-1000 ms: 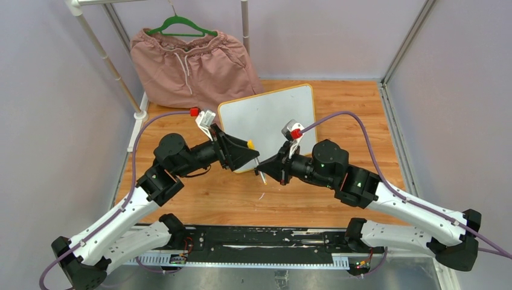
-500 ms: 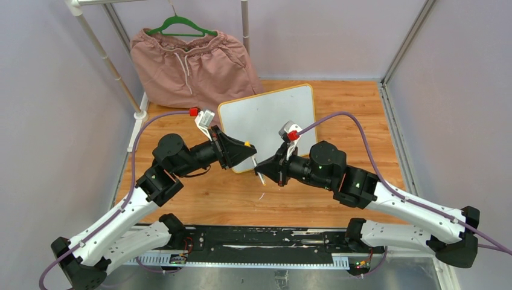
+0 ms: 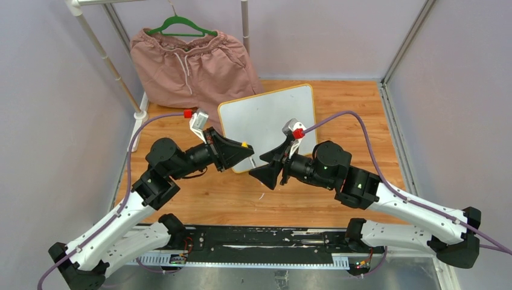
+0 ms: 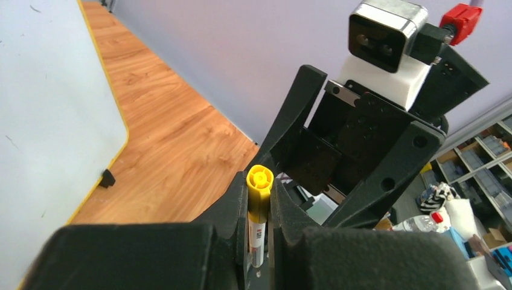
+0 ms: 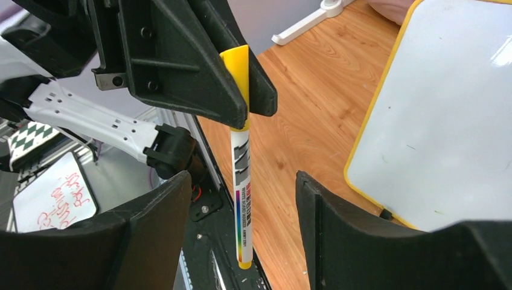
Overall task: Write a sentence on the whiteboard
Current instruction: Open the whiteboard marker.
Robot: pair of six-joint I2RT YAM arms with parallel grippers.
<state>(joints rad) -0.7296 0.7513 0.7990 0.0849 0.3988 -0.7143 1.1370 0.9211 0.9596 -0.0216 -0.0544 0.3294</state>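
Yellow-capped marker (image 5: 241,181) tight between the left fingers (image 5: 181,66); right fingers (image 5: 151,235) wide apart either side of it, no contact.

Lilac walls (image 3: 338,36); wooden tabletop (image 3: 362,96); pink garment (image 3: 193,72) on green hanger (image 3: 181,20); white rack pole (image 3: 108,60) back left.

The whiteboard (image 3: 268,124) has a smooth, glossy white face inside a thin yellow-orange rim that looks like plastic. Under the whiteboard, the table (image 3: 356,103) is warm wood grain with a low satin sheen. Behind it, the shorts (image 3: 193,66) are soft, creased pink cloth on a shiny green plastic hanger (image 3: 163,25). In front of it, the marker (image 5: 243,181) is glossy white plastic with a yellow cap. The left gripper (image 4: 259,193) and right gripper (image 5: 241,199) are matt black plastic.
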